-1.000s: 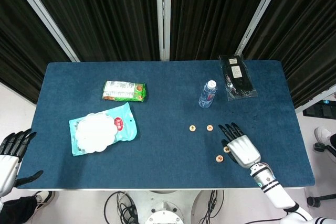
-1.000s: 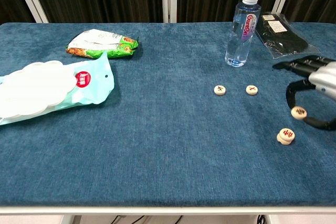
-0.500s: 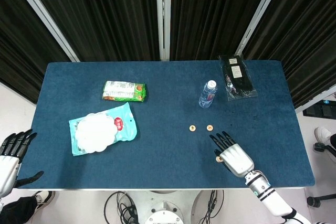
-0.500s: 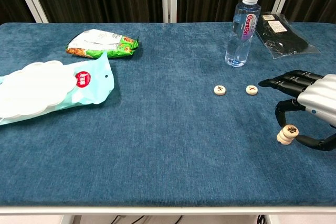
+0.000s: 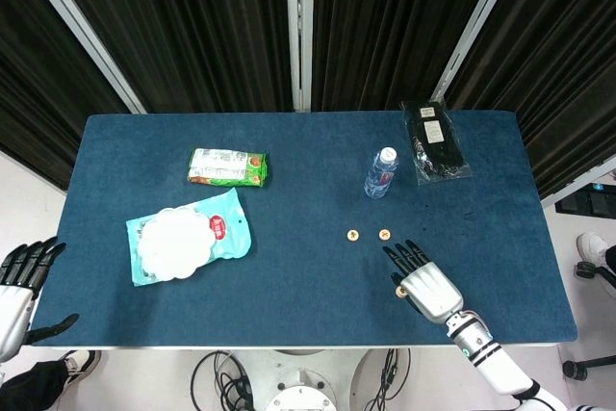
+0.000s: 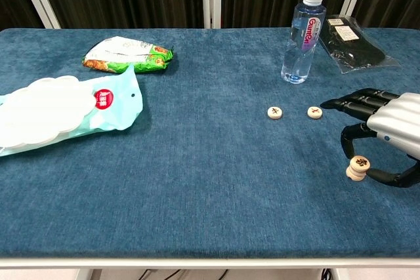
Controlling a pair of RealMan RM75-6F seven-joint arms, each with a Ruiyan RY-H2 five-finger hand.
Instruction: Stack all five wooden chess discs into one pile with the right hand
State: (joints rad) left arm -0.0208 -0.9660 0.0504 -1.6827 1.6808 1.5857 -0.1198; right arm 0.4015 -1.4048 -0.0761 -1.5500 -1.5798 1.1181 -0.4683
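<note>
Two single wooden discs [image 6: 275, 113] [image 6: 315, 112] lie side by side on the blue table [image 6: 197, 181]; the head view shows them too [image 5: 353, 235] [image 5: 384, 234]. Nearer the front right stands a short pile of discs [image 6: 357, 168] [image 5: 400, 291]. My right hand [image 6: 387, 136] [image 5: 425, 282] sits just right of the pile, with one finger and the thumb curled around the top disc [image 6: 359, 161], which rests on the pile. The other fingers stretch toward the single discs. My left hand [image 5: 19, 286] hangs off the table's left front corner, fingers apart and holding nothing.
A water bottle [image 6: 302, 37] stands behind the discs, with a black packet [image 6: 354, 44] at the back right. A green snack bag [image 6: 128, 55] and a light-blue packet holding white plates [image 6: 62, 109] lie on the left.
The right hand carried a disc down and to the left and set it on the pile. Over the last half second it barely moved. The left hand stayed still.
</note>
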